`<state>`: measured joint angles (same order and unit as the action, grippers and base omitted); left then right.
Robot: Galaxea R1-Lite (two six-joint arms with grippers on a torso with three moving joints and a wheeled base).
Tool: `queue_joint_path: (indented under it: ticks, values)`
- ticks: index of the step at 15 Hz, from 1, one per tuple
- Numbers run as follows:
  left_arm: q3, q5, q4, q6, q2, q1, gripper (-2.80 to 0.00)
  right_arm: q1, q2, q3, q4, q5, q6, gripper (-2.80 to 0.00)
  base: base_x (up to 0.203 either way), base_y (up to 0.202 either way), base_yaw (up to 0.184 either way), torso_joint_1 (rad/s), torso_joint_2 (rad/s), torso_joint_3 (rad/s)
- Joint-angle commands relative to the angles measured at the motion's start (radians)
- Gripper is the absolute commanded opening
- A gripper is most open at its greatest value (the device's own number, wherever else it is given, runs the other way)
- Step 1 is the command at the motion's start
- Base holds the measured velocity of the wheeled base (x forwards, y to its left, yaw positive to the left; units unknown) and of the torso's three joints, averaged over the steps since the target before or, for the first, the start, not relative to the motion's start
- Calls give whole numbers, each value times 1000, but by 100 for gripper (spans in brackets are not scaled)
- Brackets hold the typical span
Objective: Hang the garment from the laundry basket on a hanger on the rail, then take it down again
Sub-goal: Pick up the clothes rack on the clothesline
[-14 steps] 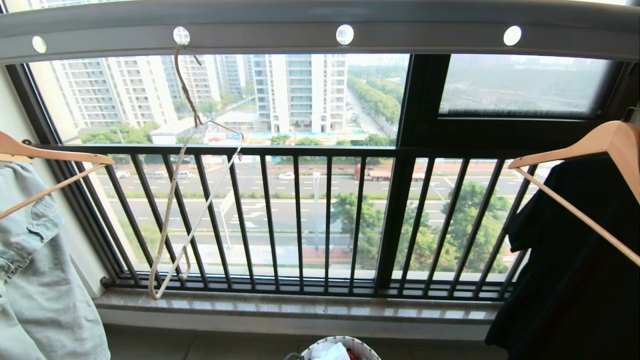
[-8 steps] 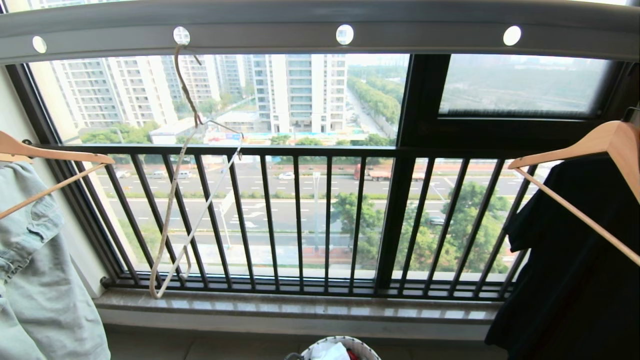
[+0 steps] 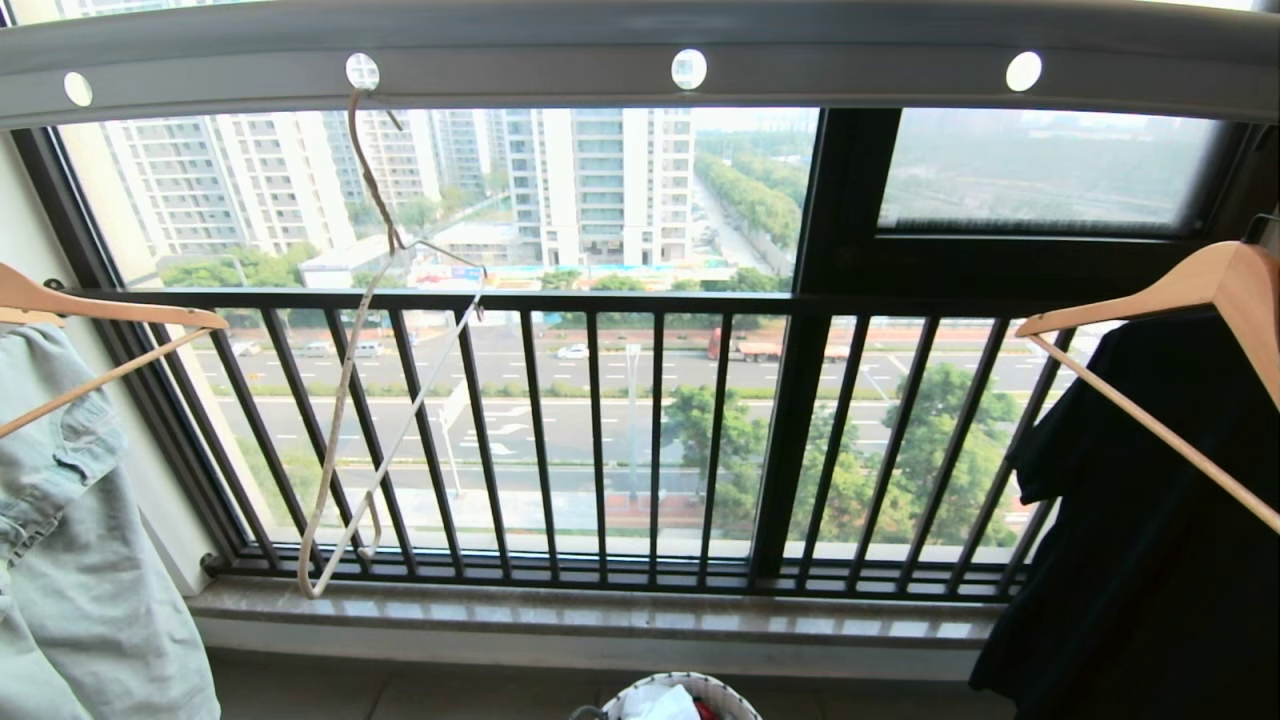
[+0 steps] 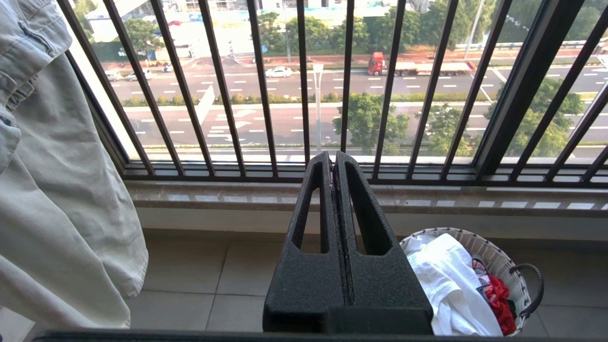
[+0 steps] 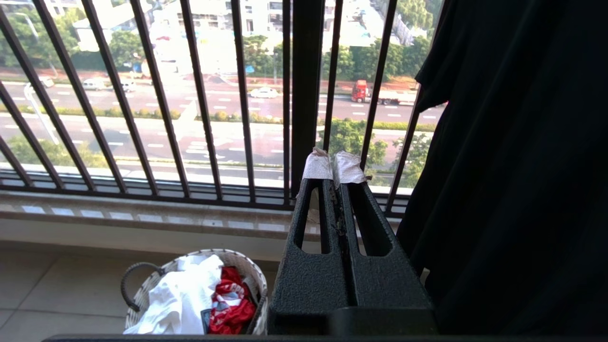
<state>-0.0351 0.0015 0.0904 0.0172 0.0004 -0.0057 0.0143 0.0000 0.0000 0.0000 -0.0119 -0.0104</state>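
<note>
The laundry basket point(image 4: 494, 259) stands on the tiled floor just below the stone window sill point(image 3: 600, 610), and everything else can be placed from it. The garment point(image 4: 441, 280), white, lies bunched inside the basket, filling most of it, with a red garment point(image 5: 232, 299) tucked beside it against the basket's wall. High above the basket runs the rail point(image 3: 850, 60), a pale grey bar with round holes. The hanger point(image 3: 350, 420), thin and cream-white, hooks into one of those holes above and to the left of the basket and hangs bare, tilted, in front of the black window railing point(image 3: 600, 440). Further left of the basket a pale denim piece point(image 3: 70, 560) hangs from a wooden hanger point(image 3: 100, 320); well to the right of the basket a dark garment point(image 3: 1150, 540) hangs from another wooden hanger point(image 3: 1200, 300). The left gripper point(image 4: 334, 159) hovers above the basket on its left side, jaws pressed together and empty. The right gripper point(image 5: 335, 166) hovers above the basket's right side, close by the dark garment, its white-wrapped tips together, holding nothing.
</note>
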Motion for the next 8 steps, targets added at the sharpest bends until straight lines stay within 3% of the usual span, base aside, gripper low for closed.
queue_joint_path:
  ticks: [1, 4, 8]
  values:
    - [3, 2, -1, 1, 1, 0, -280, 0, 0, 0, 0, 0, 0, -280, 0, 0, 0, 0, 0, 0]
    - [-79, -3, 5, 1, 35, 0, -280, 0, 0, 0, 0, 0, 0, -280, 0, 0, 0, 0, 0, 0]
    - [-285, -7, 4, -1, 347, -1, -280, 1, 0, 0, 0, 0, 0, -280, 0, 0, 0, 0, 0, 0]
